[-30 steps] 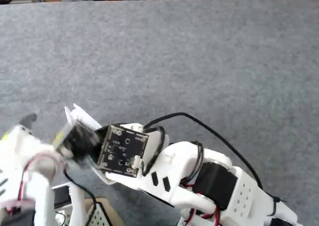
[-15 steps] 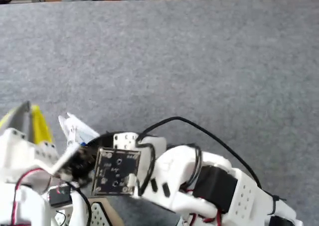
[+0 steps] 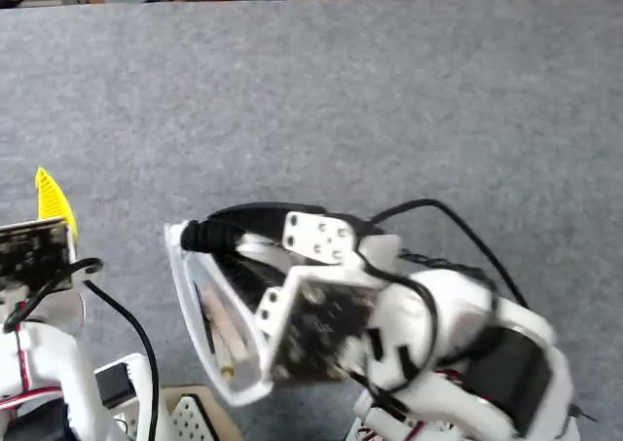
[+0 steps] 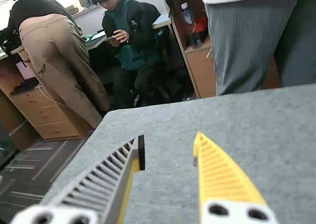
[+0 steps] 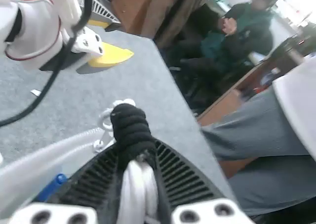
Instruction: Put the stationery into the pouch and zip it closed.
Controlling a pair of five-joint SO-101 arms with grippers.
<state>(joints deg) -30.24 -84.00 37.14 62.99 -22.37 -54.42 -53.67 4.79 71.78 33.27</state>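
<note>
A: Step in hand?
B: Loading done, by the look of it; closing next. Noted inside the clear pouch (image 3: 195,290): a wooden pencil (image 3: 223,336) and a blue item (image 5: 52,183), type not made out. No loose stationery seen on the grey table (image 3: 389,100).
A: Pouch location?
B: Toward the arms' side of the table, in front of the right arm, held by the right gripper (image 5: 134,147). Jaws there clamped together on a black wrapped loop (image 5: 129,125) at the pouch's end. Cannot tell whether resting on the table or lifted off it.
A: Left gripper (image 4: 169,147)?
B: Off to the left of the pouch, apart from it, pointing out across the table. Jaws apart, nothing between them.
A: Zip state?
B: Not readable. No slider made out; possibly by the white rings (image 5: 106,119) beside the loop, but only a guess.
A: Next move, then?
B: Likely: hold with the right, bring the left across to the pouch, pinch the slider or the free end, pull along the opening. Calls for a steady counter-hold and a fine pinch on a small tab. Worth watching: thin, floppy plastic, prone to buckle under a pull; contents liable to shift and foul the zip.
</note>
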